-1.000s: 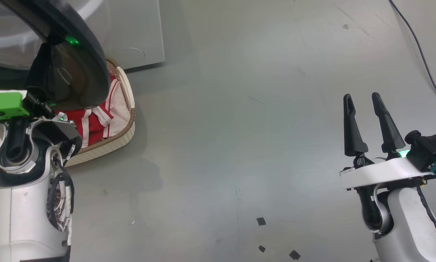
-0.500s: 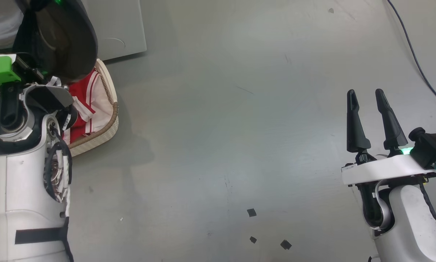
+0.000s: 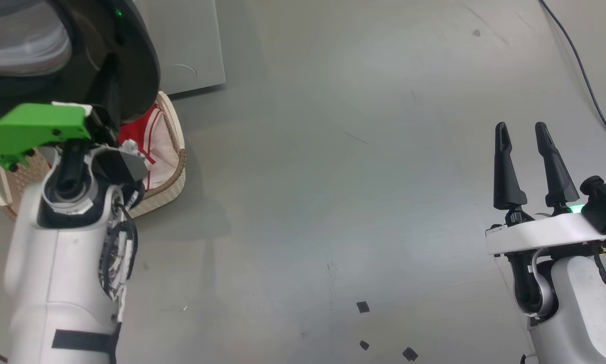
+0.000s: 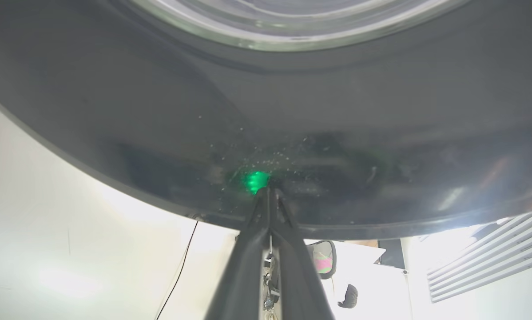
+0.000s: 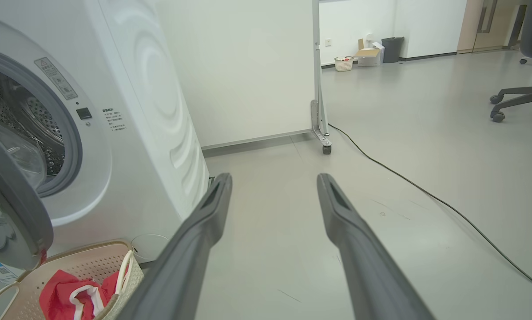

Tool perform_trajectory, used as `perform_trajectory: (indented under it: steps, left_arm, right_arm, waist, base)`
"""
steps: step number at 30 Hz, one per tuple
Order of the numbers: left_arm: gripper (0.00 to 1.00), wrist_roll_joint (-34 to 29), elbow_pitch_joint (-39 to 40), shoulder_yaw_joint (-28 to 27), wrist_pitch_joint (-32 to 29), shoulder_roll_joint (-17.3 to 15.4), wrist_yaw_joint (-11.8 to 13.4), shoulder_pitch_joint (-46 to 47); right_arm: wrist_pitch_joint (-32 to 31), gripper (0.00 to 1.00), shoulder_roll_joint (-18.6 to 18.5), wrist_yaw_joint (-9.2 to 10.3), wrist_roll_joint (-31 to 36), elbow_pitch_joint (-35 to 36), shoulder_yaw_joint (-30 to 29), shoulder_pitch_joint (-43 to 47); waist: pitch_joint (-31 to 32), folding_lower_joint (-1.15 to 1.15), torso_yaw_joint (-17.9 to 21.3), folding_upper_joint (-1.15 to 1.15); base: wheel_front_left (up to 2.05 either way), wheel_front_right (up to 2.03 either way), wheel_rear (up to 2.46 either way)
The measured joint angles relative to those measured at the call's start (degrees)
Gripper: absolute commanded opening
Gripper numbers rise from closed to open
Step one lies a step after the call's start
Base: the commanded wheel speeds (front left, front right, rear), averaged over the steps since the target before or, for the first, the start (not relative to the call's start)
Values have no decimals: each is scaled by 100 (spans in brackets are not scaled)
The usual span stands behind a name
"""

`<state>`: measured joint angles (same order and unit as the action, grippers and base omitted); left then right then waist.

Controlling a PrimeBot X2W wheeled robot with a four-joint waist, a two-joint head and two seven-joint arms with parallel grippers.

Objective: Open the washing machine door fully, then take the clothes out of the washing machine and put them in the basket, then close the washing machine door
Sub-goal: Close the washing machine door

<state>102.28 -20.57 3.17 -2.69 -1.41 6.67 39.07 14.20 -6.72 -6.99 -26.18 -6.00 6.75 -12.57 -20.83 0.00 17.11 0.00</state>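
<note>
The washing machine door (image 4: pixel 159 111) lies straight ahead of the left tool (image 4: pixel 269 192). Its wide glossy black rim lies across the tool's line and the clear glass centre is further up beyond the tips. That tool's two fingers are pressed together with nothing between them. Their tips are right at the rim beside a green glint, though I cannot tell if they actually touch it.

From the right wrist view the round door stands upright and partly swung out. It is seen nearly edge-on, with its glass bulge facing the perforated drum (image 5: pixel 39 120) of the white washing machine (image 5: pixel 150 111).

Below the door's lower edge sits the basket (image 5: pixel 84 251) on the floor (image 3: pixel 333 177), against the machine's front. The red and white clothes (image 5: pixel 57 293) lie heaped inside it.

The right tool (image 3: pixel 520 127) is well off to the side of all this. Its fingers are spread wide, empty, and pointing out over bare floor. A dark cable (image 5: pixel 426 191) runs across the floor ahead of it, to its right.
</note>
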Motion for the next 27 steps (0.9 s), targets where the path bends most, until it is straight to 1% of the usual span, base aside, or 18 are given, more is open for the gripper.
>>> perform_trajectory:
  steps: [4,9,11,15,17,18,20,22,23,25,27]
  left_arm:
    - [0,-83,-148,432,-204,-1,-81,-372]
    - [0,-693,-252,1044,-391,-41,-299,-795]
    - [0,-1032,-254,1328,-436,-185,-393,-927]
    - [0,-2050,-264,2015,-422,-635,-505,-1158]
    - [0,-2464,-276,2298,-368,-803,-557,-1291]
    - [0,-2617,-280,2372,-331,-850,-583,-1358]
    - [0,-2713,-281,2450,-215,-883,-610,-1469]
    - [0,-2989,-266,2530,-68,-925,-650,-1536]
    - [0,-3143,-255,2605,20,-996,-655,-1552]
    - [0,-3716,-245,2826,222,-1267,-656,-1565]
    - [0,-4127,-244,2928,419,-1493,-645,-1586]
  right_arm:
    - [0,100,-80,0,63,-16,10,1]
    - [7,100,-140,0,114,-59,60,10]
    - [31,100,-170,0,119,-80,67,27]
    - [31,100,-227,0,163,-121,71,132]
    - [31,100,-230,0,163,-151,76,214]
    - [31,100,-232,0,164,-152,77,256]
    - [31,100,-234,0,172,-174,79,306]
    - [31,100,-236,0,181,-179,82,365]
    - [31,100,-236,0,190,-186,85,393]
    - [31,100,-236,0,214,-187,90,435]
    - [31,100,-234,0,215,-185,94,490]
  waist:
    - [151,0,-174,0]
    - [385,0,-427,0]
    - [490,0,-538,0]
    - [699,0,-782,0]
    - [802,0,-912,0]
    - [852,0,-977,0]
    - [952,0,-1110,0]
    - [1049,0,-1243,0]
    - [1096,0,-1307,0]
    - [1193,0,-1436,0]
    - [1284,0,-1558,0]
  base:
    - [0,0,0]
    - [0,0,0]
    - [0,0,0]
    - [0,0,0]
    - [0,0,0]
    - [0,0,0]
    - [0,0,0]
    - [0,0,0]
    - [0,0,0]
    - [0,0,0]
    - [0,0,0]
